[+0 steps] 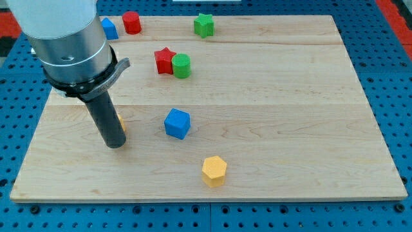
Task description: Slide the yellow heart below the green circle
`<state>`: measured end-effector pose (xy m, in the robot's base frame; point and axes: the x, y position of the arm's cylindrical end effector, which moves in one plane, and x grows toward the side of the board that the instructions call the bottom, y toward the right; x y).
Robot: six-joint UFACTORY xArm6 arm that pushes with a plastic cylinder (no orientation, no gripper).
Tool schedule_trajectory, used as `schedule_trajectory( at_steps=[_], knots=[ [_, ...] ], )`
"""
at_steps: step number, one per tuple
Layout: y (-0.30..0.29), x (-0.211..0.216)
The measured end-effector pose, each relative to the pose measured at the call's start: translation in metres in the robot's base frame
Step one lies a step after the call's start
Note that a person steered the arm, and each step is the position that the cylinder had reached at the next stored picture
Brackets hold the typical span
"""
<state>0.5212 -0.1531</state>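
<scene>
The green circle (181,66) sits on the wooden board (290,96), upper middle, touching a red star (164,60) on its left. The yellow heart (120,121) is almost wholly hidden behind my dark rod; only a small yellow sliver shows at the rod's right edge, at the view's left. My tip (114,145) rests on the board just below and left of that sliver, far down and left of the green circle.
A blue cube (177,124) lies right of my rod, below the green circle. A yellow hexagon (214,171) is near the bottom edge. A green star (204,25), a red cylinder (132,22) and a blue block (109,28) sit along the top edge.
</scene>
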Motion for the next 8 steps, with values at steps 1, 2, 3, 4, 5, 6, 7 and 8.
schedule_trajectory(
  at_steps=[1,2,3,4,5,6,7,8],
  knots=[
    [-0.026,-0.007],
    [-0.063,-0.015],
    [-0.067,-0.018],
    [-0.052,-0.024],
    [-0.011,-0.024],
    [0.015,-0.034],
    [0.026,-0.058],
    [0.034,-0.074]
  ],
)
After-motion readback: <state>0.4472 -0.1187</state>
